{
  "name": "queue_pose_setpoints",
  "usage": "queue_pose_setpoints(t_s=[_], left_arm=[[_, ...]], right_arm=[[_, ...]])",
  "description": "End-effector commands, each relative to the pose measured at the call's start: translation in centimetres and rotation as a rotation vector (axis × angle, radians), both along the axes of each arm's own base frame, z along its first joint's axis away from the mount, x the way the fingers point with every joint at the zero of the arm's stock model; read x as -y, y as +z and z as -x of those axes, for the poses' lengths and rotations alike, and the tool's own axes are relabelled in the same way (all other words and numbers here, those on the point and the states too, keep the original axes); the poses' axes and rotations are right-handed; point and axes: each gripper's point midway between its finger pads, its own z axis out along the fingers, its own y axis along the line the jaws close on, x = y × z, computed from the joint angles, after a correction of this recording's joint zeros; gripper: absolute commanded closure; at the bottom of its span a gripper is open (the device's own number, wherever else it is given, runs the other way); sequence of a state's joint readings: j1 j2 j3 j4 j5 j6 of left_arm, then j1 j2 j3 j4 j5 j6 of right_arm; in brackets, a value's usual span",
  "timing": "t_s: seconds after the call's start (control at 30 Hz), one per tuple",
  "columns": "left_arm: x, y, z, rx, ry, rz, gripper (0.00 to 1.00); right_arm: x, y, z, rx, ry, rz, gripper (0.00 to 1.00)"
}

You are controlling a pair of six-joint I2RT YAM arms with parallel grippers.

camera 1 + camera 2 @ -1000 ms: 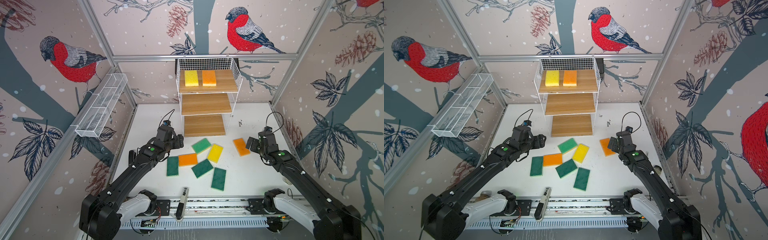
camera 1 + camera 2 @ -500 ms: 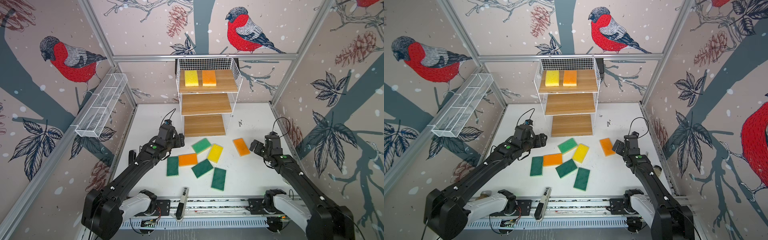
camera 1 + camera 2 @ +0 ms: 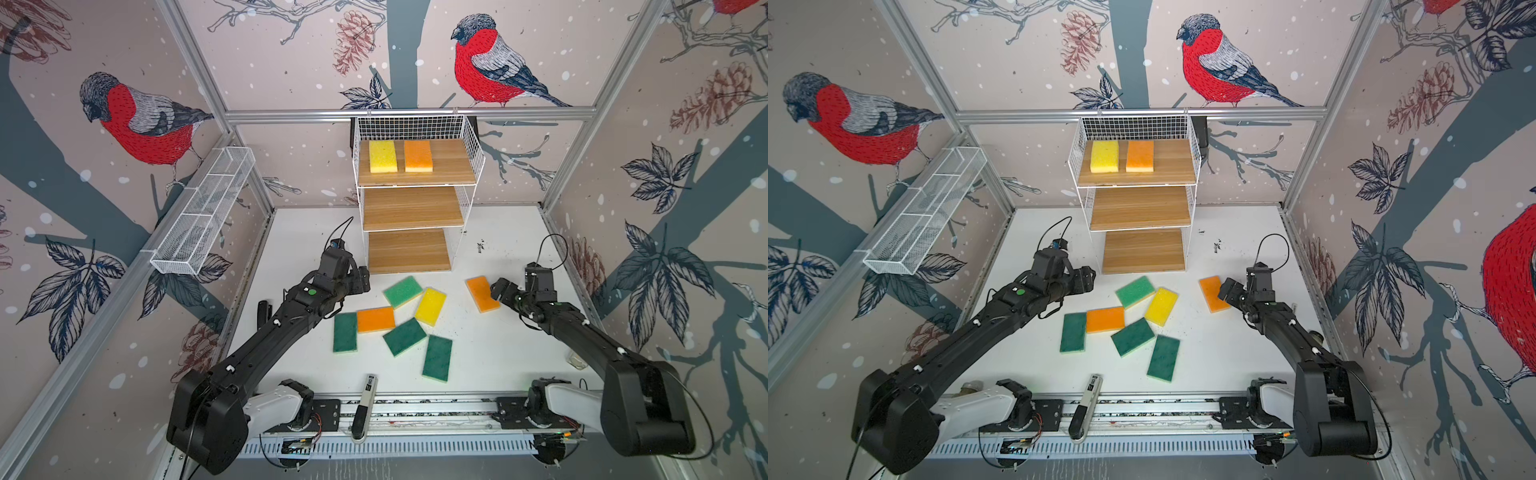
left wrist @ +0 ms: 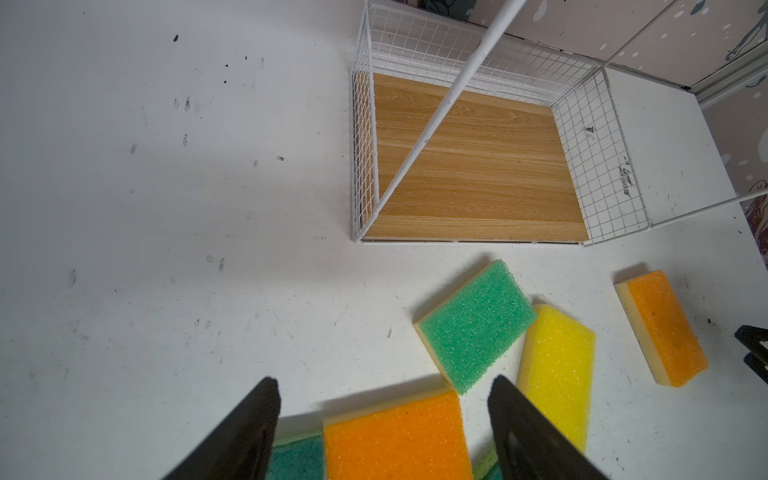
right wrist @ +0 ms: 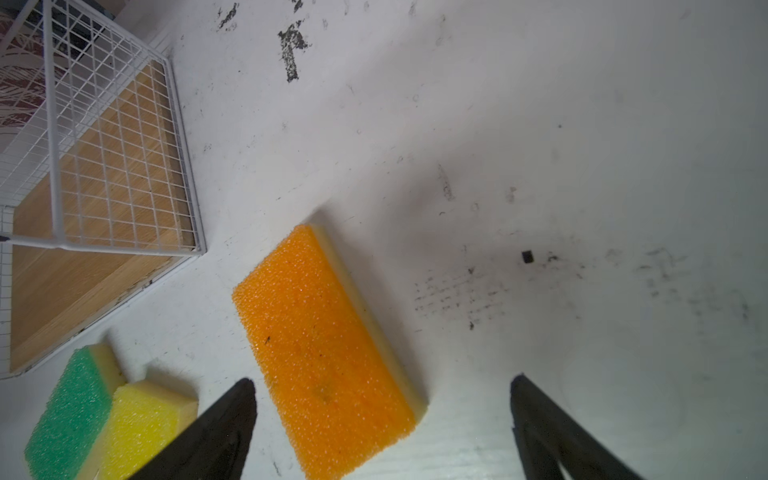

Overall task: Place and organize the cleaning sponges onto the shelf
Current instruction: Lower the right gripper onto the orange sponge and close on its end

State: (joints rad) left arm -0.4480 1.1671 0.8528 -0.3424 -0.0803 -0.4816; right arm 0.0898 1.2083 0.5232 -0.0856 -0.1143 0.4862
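The shelf (image 3: 454,167) stands at the back, with a yellow sponge (image 3: 382,156) and an orange sponge (image 3: 418,156) on its top board; both lower boards are bare. Several sponges lie loose on the white table: a light green one (image 3: 402,291), a yellow one (image 3: 431,306), an orange one (image 3: 375,319) and three dark green ones (image 3: 345,332), (image 3: 404,336), (image 3: 437,358). Another orange sponge (image 5: 324,349) lies apart at the right. My right gripper (image 5: 382,380) is open, low over this sponge's near end. My left gripper (image 4: 384,379) hovers open over the cluster's orange sponge (image 4: 395,436).
A long white mesh basket (image 3: 203,216) hangs on the left wall. A black-and-white pen-like tool (image 3: 365,399) lies at the table's front edge by the arm rail. A small clear object (image 3: 577,359) sits near the right wall.
My right arm has swung lower and reached in over the lone orange sponge. The left arm has hardly moved. No sponge has shifted.
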Motion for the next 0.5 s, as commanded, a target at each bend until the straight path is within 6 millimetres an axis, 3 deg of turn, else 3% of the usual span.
queue_pose_setpoints(t_s=[0.0, 0.47], left_arm=[[-0.2, 0.7, -0.4, 0.034, 0.015, 0.003, 0.20], [-0.3, 1.0, -0.1, 0.036, 0.016, 0.011, 0.20]], right_arm=[[-1.4, 1.0, -1.2, 0.069, 0.068, -0.024, 0.05], [-3.9, -0.9, -0.8, 0.011, 0.158, 0.016, 0.05]])
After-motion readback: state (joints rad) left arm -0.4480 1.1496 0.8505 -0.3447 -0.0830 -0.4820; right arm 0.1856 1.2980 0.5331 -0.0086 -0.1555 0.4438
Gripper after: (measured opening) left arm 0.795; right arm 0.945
